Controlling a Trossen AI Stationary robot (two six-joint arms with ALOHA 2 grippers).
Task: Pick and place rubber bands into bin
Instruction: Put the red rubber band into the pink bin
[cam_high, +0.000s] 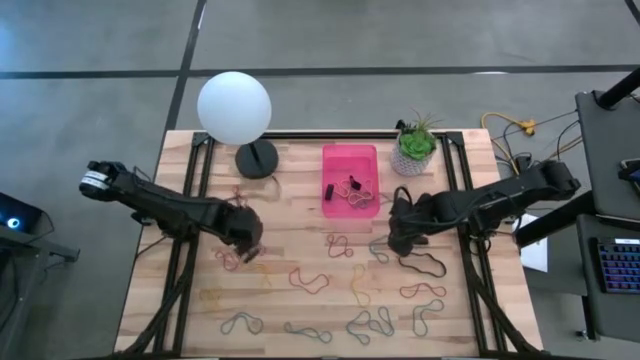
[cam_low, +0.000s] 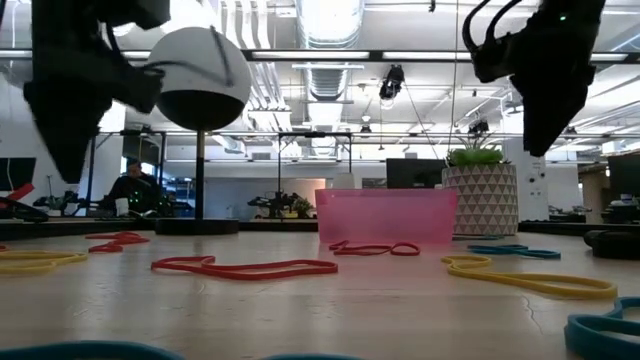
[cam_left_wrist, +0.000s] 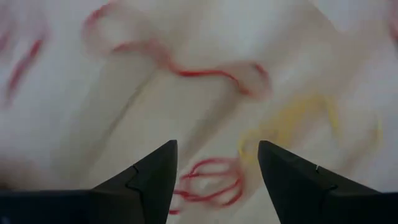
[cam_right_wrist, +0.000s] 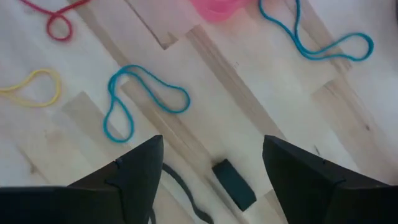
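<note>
Two dark robot arms work over a pale wooden surface (cam_high: 300, 300) strewn with rubber bands (cam_high: 330, 282) in red, yellow, grey-green and black. The left gripper (cam_high: 248, 240) hangs low over the left half of the surface, its fingers (cam_left_wrist: 149, 177) spread apart and grasping nothing; its wrist view shows a red band (cam_left_wrist: 208, 183) lying between the fingertips, a longer red band (cam_left_wrist: 186, 62) and a yellow one (cam_left_wrist: 298, 124) just beyond it on the wood. The right gripper (cam_high: 400, 235) hovers on the right half, just beside the pink bin's near right corner, its fingers (cam_right_wrist: 134, 177) also released and empty; below it lie a blue-green band (cam_right_wrist: 140, 99), a second one (cam_right_wrist: 317, 37) near the bin's edge, a yellow loop (cam_right_wrist: 34, 87), a red loop (cam_right_wrist: 53, 18) and a small dark block (cam_right_wrist: 233, 183).

The translucent pink bin (cam_high: 349, 152) sits at the far middle of the surface, between a lamp with a white globe (cam_high: 234, 108) and a white patterned pot with a green plant (cam_high: 415, 150). A few bands already lie inside the bin, towards its right side. From surface level, red bands (cam_low: 245, 267) and yellow bands (cam_low: 530, 278) lie in front of the bin (cam_low: 385, 215), with both arms descending from above.
</note>
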